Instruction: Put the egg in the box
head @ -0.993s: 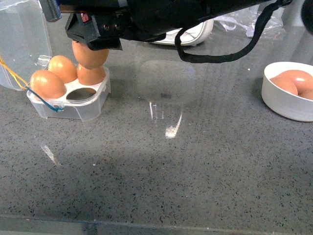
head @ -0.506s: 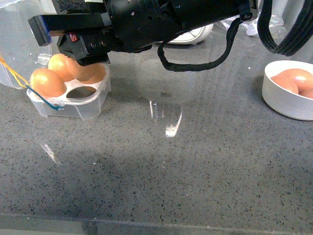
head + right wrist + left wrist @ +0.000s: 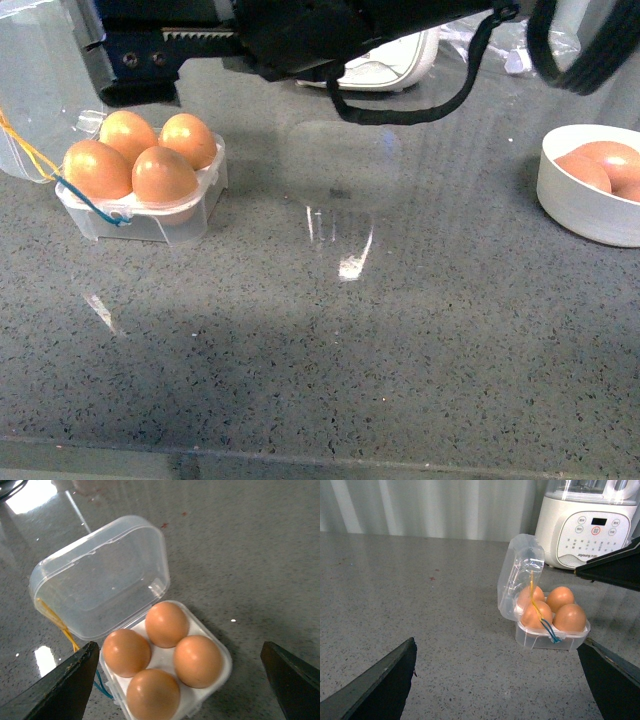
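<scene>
The box [image 3: 185, 222] stands at the far left with its clear lid [image 3: 45, 90] swung open. All of its slots hold brown eggs. The egg [image 3: 163, 175] lies in the near right slot, and it also shows in both wrist views [image 3: 152, 694] [image 3: 570, 617]. My right gripper [image 3: 150, 55] hovers above the box [image 3: 220, 652], open and holding nothing, its jaws spread wider than the box. My left gripper [image 3: 496, 647] is open too, low over the counter and well short of the box [image 3: 527, 637]. Yellow and blue cords [image 3: 545, 627] hang over one side of the box.
A white bowl [image 3: 590, 215] holding more brown eggs [image 3: 600, 165] sits at the right edge. A white kitchen appliance [image 3: 587, 525] stands behind the box, with crumpled clear plastic [image 3: 500, 45] at the back. The grey speckled counter [image 3: 350, 350] fills the foreground.
My right gripper carried the egg down into the near right slot, let it go and rose clear. The box went from three eggs to full.
</scene>
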### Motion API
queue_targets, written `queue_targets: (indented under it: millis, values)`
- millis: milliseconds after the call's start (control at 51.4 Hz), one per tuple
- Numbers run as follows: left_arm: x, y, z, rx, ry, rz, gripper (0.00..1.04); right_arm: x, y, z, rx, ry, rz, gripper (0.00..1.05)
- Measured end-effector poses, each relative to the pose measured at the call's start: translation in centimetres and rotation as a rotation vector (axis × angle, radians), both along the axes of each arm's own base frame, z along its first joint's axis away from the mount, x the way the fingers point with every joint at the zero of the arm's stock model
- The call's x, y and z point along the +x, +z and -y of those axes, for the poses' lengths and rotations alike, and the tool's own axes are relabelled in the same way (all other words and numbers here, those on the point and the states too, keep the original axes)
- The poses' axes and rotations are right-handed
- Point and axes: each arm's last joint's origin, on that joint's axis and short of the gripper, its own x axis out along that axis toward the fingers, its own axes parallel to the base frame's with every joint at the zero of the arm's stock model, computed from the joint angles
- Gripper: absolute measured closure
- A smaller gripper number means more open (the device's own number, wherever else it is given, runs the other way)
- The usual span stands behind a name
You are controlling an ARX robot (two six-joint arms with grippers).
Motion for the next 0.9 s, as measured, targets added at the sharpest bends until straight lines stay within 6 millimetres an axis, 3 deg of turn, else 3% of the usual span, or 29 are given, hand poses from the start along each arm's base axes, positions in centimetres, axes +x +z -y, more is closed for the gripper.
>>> queue_targets:
  millis: [97,253,370,428,506,584,662,895]
  values:
    - [0.0,0.0,0.0,0.0,0.0,0.0,0.07,-0.7,1.5,2.6,0.027,-0.149,0.064,0.07]
    - [0.0,0.0,0.0,0.0,0.001,0.0,0.07,-2.1,3.4,7.9,-0.005,-0.525,0.194,0.07]
    - [0.0,0.0,0.0,0.0,-0.001,0.0,0.07,-2.0,3.4,8.6,-0.009,-0.553,0.194,0.07]
    - [0.0,0.0,0.0,0.0,0.0,0.0,0.07,-2.5,2.8,8.9,-0.006,-0.731,0.308,0.17]
    - [0.0,0.0,0.0,0.0,0.002,0.0,0.07,-4.8,1.6,11.2,0.018,-0.91,0.401,0.35]
    - [0.0,0.0,0.0,0.0,0.001,0.0,0.07,-7.1,0.8,14.4,0.023,-0.956,0.423,0.53]
    - [0.0,0.0,0.0,0.0,0.0,0.0,0.07,-8.5,0.0,16.1,0.015,-0.975,0.423,0.65]
    - [0.0,0.0,0.0,0.0,0.0,0.0,0.07,-11.8,-2.0,18.7,0.001,-0.95,0.406,0.99]
